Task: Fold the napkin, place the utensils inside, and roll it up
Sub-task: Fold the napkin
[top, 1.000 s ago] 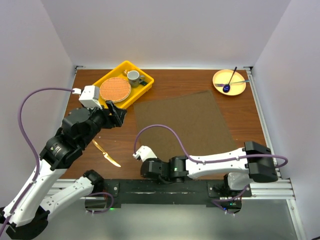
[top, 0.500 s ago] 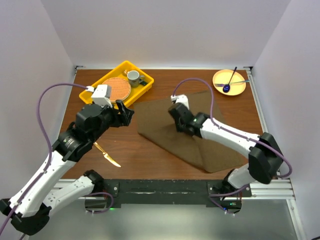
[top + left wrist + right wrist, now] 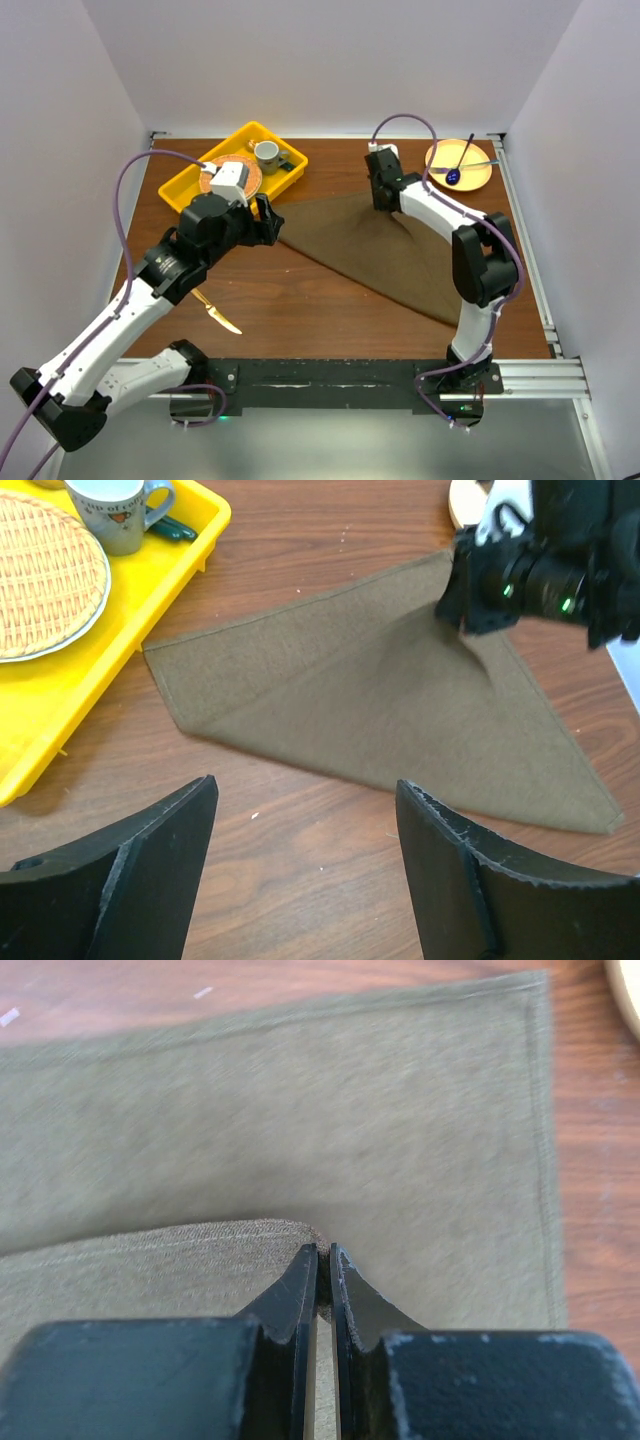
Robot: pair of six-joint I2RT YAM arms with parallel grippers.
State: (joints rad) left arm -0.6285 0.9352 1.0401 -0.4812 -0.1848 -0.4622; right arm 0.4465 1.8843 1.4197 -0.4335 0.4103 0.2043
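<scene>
The napkin (image 3: 375,250) lies on the desk (image 3: 300,300), doubled corner to corner into a triangle, so the fold looks all but done. The right hand (image 3: 323,1260) is pinched shut on the top layer's corner near the far corner. The left hand (image 3: 302,790) hovers wide open and empty by the napkin's left tip. The gold utensil (image 3: 213,309) lies well apart on bare wood; loading and rolling remain

You have bright, even overhead light with only faint, soft shadows on the table (image 3: 290,300), the top and left wrist views sharp, while your right wrist view smears the middle of the napkin (image 3: 300,1110) with slight blur.
</scene>
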